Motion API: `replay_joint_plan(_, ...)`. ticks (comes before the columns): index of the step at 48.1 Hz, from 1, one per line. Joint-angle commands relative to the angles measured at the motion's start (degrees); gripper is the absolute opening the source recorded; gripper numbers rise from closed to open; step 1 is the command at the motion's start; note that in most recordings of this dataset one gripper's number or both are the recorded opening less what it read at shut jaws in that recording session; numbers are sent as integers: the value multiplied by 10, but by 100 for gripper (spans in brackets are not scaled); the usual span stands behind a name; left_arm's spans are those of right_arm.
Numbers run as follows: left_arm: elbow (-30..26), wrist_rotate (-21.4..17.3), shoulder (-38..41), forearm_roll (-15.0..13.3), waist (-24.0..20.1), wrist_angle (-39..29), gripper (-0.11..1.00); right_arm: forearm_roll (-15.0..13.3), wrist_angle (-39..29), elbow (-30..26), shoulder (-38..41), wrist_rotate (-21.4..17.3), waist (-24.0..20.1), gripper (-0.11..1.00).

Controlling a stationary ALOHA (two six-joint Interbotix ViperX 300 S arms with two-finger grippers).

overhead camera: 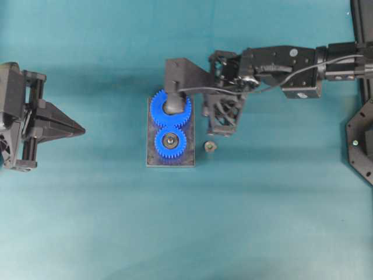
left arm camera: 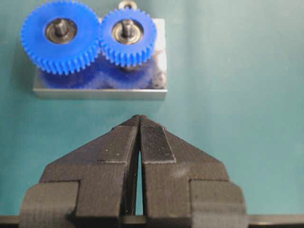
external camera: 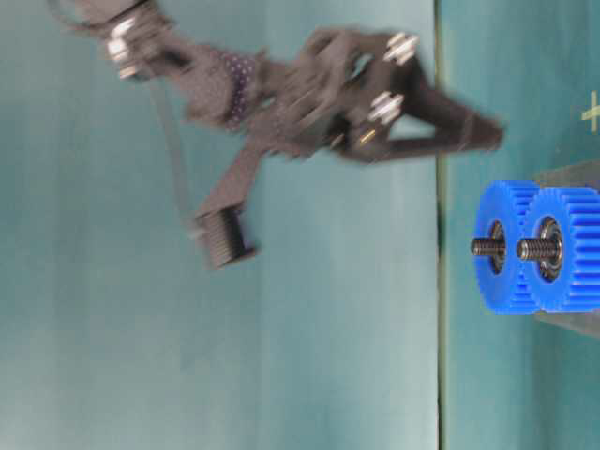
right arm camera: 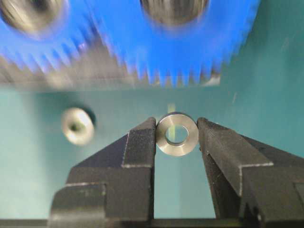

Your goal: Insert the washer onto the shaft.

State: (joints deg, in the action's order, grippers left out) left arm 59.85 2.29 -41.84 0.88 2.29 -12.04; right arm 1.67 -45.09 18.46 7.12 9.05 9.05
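Right gripper point(right arm camera: 176, 134) is pinching the washer point(right arm camera: 176, 134) by its rim | washer is hanging above the table beside the gear plate point(overhead camera: 150, 157) | a small nut point(overhead camera: 210, 146) is lying near that plate | left gripper point(left arm camera: 139, 124), pressed together, is sitting well apart from the plate.

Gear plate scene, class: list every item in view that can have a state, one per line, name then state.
Washer: pinched edge-on between the fingers, off the table.
Right gripper: shut on the washer, near the gears.
Left gripper: shut, empty, away from the plate.
Large gear: on its shaft, meshed with the small gear.
Nut: loose on the table beside the plate.
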Motion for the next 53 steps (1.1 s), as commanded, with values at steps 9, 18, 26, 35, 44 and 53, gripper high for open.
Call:
replay_joint_plan(9,-17,1,-1,2,1,5,1,-1,1,-69,4,3,-10,31)
replay_joint_plan(18,-17,1,-1,2,1,5,1,-1,1,-98,25,6,-13,31)
replay_joint_plan(26,-17,1,0,2,0,6,1,-2,5,-113,42,11,-14,31)
replay_joint_plan(35,-17,2,-1,2,1,6,0,-2,8,-120,57,15,-15,31)
replay_joint_plan(44,-17,2,-1,2,1,6,1,-2,6,-120,63,16,-15,31)
replay_joint_plan(53,-17,2,0,2,1,6,0,-11,7,-121,71,15,-14,31)
